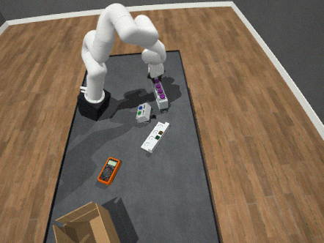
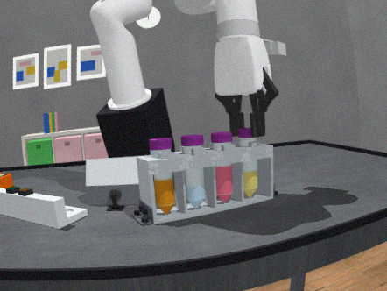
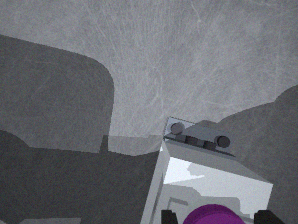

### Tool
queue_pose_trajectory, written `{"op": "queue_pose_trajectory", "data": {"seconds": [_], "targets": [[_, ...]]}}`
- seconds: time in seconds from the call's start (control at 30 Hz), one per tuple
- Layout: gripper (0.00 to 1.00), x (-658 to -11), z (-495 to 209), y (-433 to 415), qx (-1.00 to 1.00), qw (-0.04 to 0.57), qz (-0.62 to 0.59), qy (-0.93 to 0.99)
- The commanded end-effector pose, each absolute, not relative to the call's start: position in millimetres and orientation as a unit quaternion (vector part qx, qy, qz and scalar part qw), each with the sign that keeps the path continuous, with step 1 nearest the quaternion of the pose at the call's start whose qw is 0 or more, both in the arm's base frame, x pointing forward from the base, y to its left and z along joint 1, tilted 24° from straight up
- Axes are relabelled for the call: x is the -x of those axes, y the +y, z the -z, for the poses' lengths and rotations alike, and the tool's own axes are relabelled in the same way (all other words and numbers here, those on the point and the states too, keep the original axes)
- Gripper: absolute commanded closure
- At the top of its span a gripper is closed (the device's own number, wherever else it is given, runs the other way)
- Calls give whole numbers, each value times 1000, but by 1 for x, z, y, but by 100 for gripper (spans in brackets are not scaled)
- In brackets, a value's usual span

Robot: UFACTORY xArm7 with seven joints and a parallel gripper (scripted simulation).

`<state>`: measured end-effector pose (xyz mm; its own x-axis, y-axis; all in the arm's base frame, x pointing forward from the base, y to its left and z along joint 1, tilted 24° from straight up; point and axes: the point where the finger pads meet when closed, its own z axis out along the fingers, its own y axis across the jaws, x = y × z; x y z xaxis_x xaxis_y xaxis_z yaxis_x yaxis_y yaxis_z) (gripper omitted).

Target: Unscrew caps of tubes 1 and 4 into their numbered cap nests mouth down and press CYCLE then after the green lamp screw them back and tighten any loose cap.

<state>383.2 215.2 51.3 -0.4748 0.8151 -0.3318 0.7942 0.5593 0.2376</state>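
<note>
Fingers (image 2: pixel 236 115) hang slightly spread on either side of the purple cap of tube 1 (image 2: pixel 244 132), straddling it without pinching; this looks like the loose hold between twists of unscrewing. That cap sits directly between and just below the tips, on its yellow-filled tube at the end of the decapping station (image 2: pixel 146 177). Beside the fingers stand three more capped tubes, making four tubes and four purple caps, all on. Well away on the counter (image 2: pixel 306 228), the cap tray (image 1: pixel 166 127) offers four nests, none filled, and the key housing (image 1: pixel 147 108) two keys.
</note>
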Motion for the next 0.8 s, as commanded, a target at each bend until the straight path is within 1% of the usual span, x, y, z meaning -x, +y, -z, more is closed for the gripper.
{"op": "queue_pose_trajectory", "data": {"seconds": [0.0, 0.1, 0.2, 0.77], "targets": [[54, -383, -53, 218, -467, 207, -27, 859], [54, -383, -53, 218, -467, 207, -27, 859], [54, -383, -54, 218, -570, 202, -53, 795], [54, -381, -59, 219, -575, 201, -54, 791]]}}
